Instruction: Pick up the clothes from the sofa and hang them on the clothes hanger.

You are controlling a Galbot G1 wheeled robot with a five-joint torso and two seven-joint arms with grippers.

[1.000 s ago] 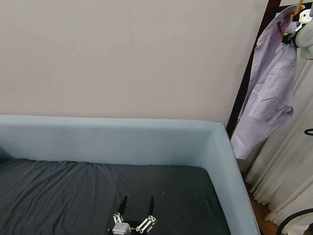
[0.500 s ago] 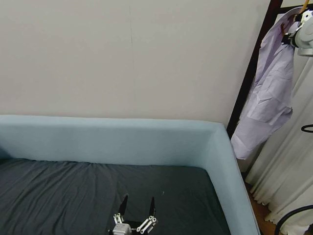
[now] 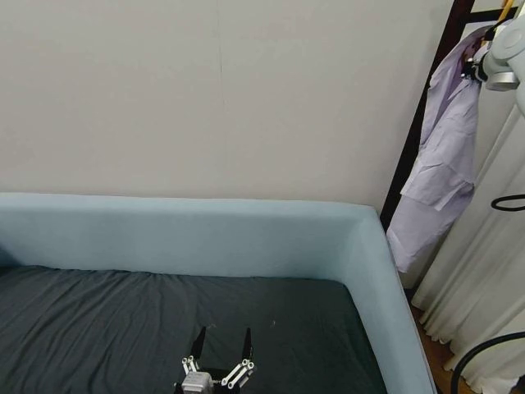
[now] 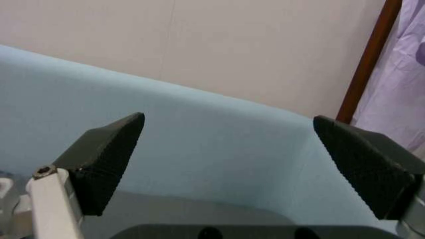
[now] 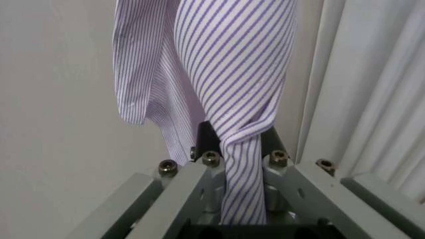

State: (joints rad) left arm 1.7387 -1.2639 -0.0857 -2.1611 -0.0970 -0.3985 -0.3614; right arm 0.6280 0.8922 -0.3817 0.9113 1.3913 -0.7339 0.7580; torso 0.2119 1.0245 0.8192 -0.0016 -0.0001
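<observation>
While the lilac striped fabric shirt (image 3: pixel 443 164) hangs just beyond the light blue sofa's (image 3: pixel 205 238) right end, the right gripper (image 5: pixel 232 142), partly cut off from sight, pinches a twisted fold of it. Over the sofa's dark seat, the left gripper (image 3: pixel 223 343) hovers, jaws spread, empty.

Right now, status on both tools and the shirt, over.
Left tool open, low over sofa seat. Right tool shut on striped shirt, hanging high by dark post. Curtain close beside it.
</observation>
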